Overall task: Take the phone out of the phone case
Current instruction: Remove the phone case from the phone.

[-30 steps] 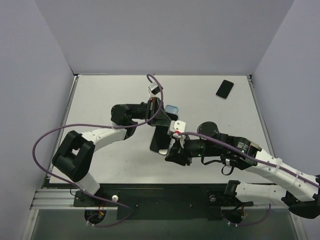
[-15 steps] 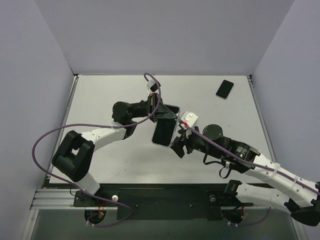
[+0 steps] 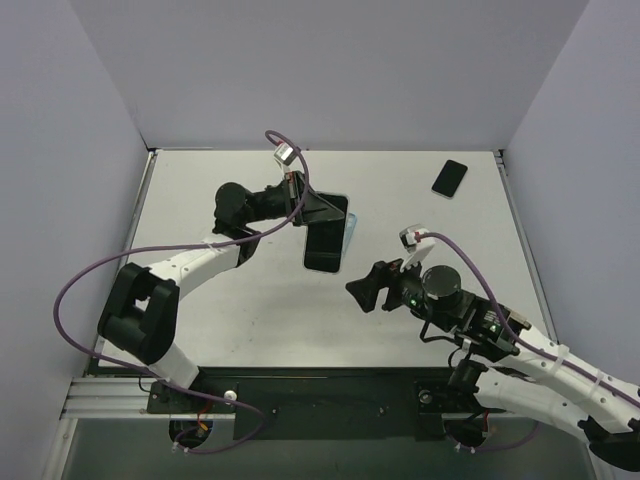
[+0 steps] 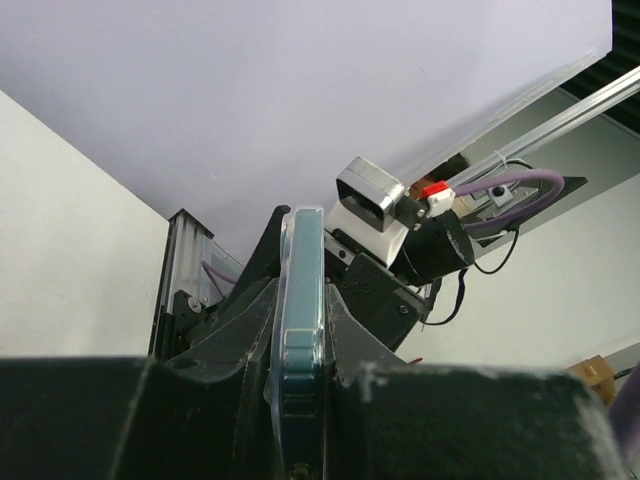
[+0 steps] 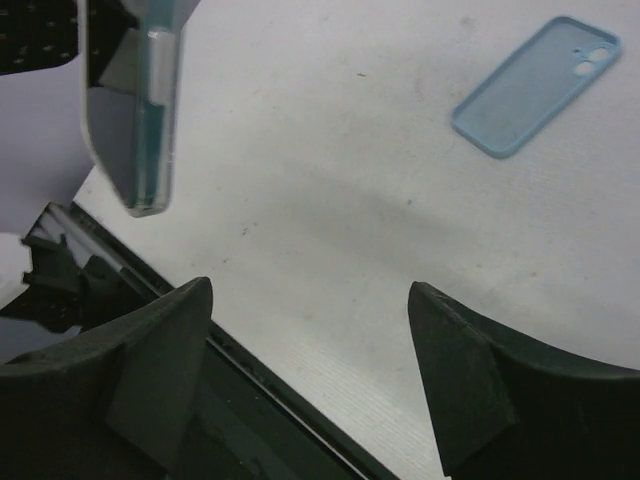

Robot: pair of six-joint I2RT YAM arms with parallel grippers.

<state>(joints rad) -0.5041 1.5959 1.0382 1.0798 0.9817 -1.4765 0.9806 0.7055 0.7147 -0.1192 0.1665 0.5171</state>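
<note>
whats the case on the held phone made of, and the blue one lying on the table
The held case looks like clear, glossy, flexible plastic: the teal phone shows through its rim. The blue case looks matte, likely silicone: an even pale blue with no glare, though the look alone can't confirm it.

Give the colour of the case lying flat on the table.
Light blue case, clearest in the right wrist view.

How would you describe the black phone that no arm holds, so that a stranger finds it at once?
Start from the white table, then go to its far right corner. A black phone lies flat there, alone. The other phone is held off the table by the left gripper near the middle.
</note>
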